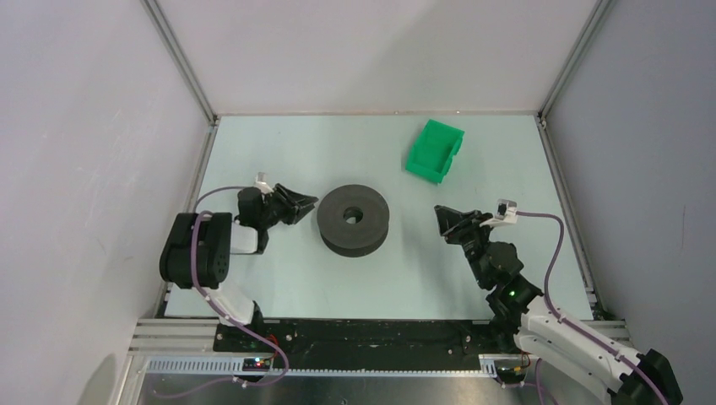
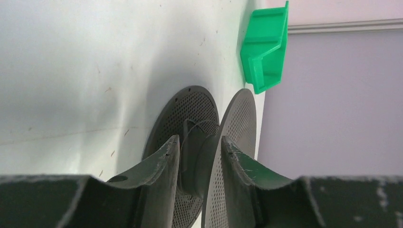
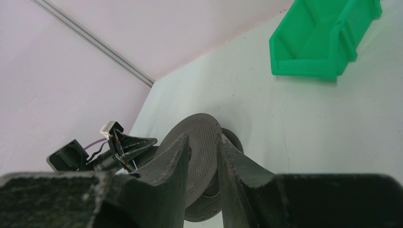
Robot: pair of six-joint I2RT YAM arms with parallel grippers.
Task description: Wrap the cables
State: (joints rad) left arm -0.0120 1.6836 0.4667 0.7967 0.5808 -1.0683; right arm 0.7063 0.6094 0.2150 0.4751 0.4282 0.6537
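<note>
Lilac walls (image 1: 355, 51), alu frame (image 1: 179, 59), mint tbl (image 1: 279, 287)

Thin cable at the reel's hub

We can find the cable (image 2: 195, 124) only in the left wrist view: a thread-like strand, pale where light catches it, curling in a loose loop or two against the dark hub of the reel (image 2: 240, 123), between its two perforated flanges. From above and from the right wrist it is too fine for us to make out.
</note>
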